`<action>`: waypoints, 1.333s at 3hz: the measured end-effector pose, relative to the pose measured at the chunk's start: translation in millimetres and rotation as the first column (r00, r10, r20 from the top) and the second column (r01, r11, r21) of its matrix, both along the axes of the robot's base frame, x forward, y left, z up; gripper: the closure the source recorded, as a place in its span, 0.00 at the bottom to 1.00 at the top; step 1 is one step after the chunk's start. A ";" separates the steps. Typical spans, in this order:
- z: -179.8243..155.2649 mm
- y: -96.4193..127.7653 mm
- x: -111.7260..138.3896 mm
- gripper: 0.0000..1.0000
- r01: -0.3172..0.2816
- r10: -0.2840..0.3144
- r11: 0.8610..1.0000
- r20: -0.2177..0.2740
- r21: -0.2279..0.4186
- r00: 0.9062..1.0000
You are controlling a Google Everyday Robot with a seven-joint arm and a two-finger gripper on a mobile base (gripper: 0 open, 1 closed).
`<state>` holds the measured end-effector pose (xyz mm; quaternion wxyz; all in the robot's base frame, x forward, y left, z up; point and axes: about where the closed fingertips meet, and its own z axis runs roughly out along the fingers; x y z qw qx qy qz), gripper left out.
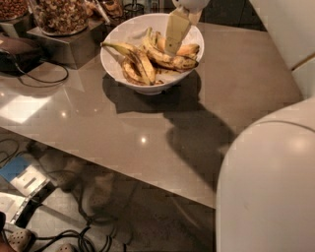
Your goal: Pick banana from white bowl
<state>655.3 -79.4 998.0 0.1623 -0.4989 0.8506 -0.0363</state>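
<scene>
The white bowl (114, 63) stands at the back of the grey table and holds several bananas. The long banana (173, 61), yellow with dark brown mottling, lies across the bowl's middle and right. A smoother orange-yellow banana (189, 49) lies behind it. Dark-streaked bananas (135, 61) with a long pointed stem lie on the left. My gripper (172, 43) hangs down towards the bowl from above, its pale tip in line with the mottled banana's middle in the picture. I cannot tell whether it touches the banana.
Glass jars of nuts (61, 15) stand on a metal stand (69, 47) left of the bowl, with a black cable (42, 78) beside it. My white arm (266, 187) fills the lower right. The table's front edge (123, 170) runs diagonally; cables lie on the floor.
</scene>
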 end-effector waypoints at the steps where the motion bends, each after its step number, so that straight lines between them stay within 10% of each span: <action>1: -9.6 0.6 8.4 0.34 0.028 -0.028 1.000 -0.019 0.003 0.999; 4: -32.5 42.8 -1.1 0.44 -0.068 0.062 0.995 -0.071 -0.079 0.996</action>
